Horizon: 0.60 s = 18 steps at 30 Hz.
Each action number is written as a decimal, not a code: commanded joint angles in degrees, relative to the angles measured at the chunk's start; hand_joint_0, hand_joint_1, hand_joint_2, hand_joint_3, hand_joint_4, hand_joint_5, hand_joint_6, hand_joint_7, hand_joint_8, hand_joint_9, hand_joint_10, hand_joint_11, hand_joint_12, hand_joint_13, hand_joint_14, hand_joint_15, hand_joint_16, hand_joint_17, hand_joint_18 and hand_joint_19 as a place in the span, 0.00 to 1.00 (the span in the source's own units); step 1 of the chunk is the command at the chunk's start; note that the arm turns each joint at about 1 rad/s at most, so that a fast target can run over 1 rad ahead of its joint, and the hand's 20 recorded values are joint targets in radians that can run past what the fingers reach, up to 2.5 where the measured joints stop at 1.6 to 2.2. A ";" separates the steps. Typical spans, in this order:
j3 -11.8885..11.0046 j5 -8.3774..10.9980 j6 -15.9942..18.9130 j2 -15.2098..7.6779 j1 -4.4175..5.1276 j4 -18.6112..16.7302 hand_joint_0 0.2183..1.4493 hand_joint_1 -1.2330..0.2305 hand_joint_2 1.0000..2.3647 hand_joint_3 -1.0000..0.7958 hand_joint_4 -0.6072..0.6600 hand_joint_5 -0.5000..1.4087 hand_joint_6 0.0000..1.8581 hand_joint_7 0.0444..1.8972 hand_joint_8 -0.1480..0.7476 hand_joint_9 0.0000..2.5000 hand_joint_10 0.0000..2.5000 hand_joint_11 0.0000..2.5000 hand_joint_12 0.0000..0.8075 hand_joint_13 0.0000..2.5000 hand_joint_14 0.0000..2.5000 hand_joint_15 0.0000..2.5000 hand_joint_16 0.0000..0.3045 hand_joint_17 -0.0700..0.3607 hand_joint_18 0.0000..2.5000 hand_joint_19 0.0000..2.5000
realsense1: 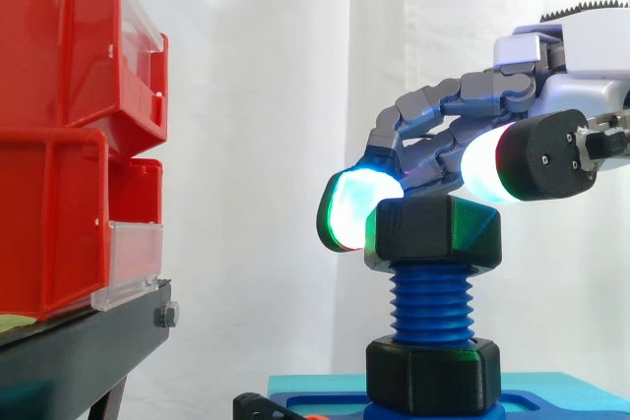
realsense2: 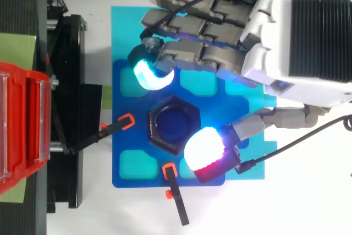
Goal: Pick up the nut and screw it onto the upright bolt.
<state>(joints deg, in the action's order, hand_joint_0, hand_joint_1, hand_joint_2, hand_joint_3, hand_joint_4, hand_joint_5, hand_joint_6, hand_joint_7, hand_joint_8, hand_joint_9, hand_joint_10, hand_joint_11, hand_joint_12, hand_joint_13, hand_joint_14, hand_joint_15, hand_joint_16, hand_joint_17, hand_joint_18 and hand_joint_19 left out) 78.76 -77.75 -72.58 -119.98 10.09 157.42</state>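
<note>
The hand point(realsense2: 286, 42) reaches in over the work with its fingers curled round the nut point(realsense1: 433, 233), which sits on the very top of the bolt point(realsense1: 431, 307), right under the fingertips. From the side, a cyan-green finger pad point(realsense1: 352, 209) lies against the nut's far flank, on the side away from the palm, and the white thumb pad point(realsense1: 487, 164) with its red edge sits at the nut's upper corner on the palm side. From above, the same two pads bracket the hexagon from opposite sides: the thumb pad overlaps one corner, while the finger pad looks a shade off the nut's edge, so I can't say how firm the contact is there. The other fingers are bent too and lie packed together beyond the glowing one, clear of the nut. Blue shows down the nut's bore. Below the hand the bolt stands straight up, with bare threads between the nut and a second nut point(realsense1: 433, 373) low on the shank. The bolt rises from a blue base point(realsense2: 129, 169) on a cyan board point(realsense2: 124, 31), both under the hand. Two black clamps point(realsense2: 115, 130) with orange tips lie on the base just past the fingertips. Well beyond the fingertips, red bins point(realsense1: 59, 145) are stacked on a black stand point(realsense1: 79, 351), with the white curtain point(realsense1: 266, 95) behind.
</note>
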 commanded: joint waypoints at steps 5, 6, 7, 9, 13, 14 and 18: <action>-0.01 -0.29 -0.10 0.01 -0.07 -0.10 0.16 0.57 0.00 0.28 0.61 0.14 0.27 0.33 0.51 0.11 0.00 0.00 0.51 0.07 0.00 0.00 0.23 0.53 0.04 0.00; -0.01 -0.47 -0.10 0.01 -0.07 -0.10 0.16 0.58 0.00 0.28 0.61 0.14 0.27 0.32 0.50 0.10 0.00 0.00 0.51 0.06 0.00 0.00 0.23 0.53 0.03 0.00; -0.01 -0.56 -0.10 0.01 -0.07 -0.28 0.16 0.61 0.00 0.28 0.60 0.14 0.27 0.32 0.48 0.08 0.00 0.00 0.51 0.03 0.00 0.00 0.23 0.53 0.00 0.00; -0.01 -0.82 -0.28 -0.08 0.01 -0.98 0.16 0.68 0.00 0.28 0.58 0.13 0.27 0.32 0.46 0.03 0.00 0.00 0.51 0.00 0.00 0.00 0.23 0.53 0.00 0.00; -0.01 -1.35 -0.37 0.01 0.37 -3.18 0.17 0.75 0.00 0.28 0.57 0.13 0.27 0.32 0.45 0.01 0.00 0.00 0.51 0.00 0.00 0.00 0.23 0.53 0.00 0.00; -0.01 -1.52 -0.37 0.01 0.63 -4.41 0.17 0.77 0.00 0.28 0.57 0.13 0.27 0.32 0.45 0.01 0.00 0.00 0.51 0.00 0.00 0.00 0.23 0.53 0.00 0.00; -0.01 -1.52 -0.46 0.01 1.24 -5.37 0.17 0.82 0.00 0.28 0.56 0.13 0.27 0.32 0.45 0.01 0.00 0.00 0.50 0.00 0.00 0.00 0.23 0.52 0.00 0.00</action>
<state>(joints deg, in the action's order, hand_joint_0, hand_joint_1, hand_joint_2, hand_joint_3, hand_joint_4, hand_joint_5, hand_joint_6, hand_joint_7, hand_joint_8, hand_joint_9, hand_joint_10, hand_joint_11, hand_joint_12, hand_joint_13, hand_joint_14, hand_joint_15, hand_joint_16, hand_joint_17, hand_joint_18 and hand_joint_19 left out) 78.75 -79.18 -73.00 -119.98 10.81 153.07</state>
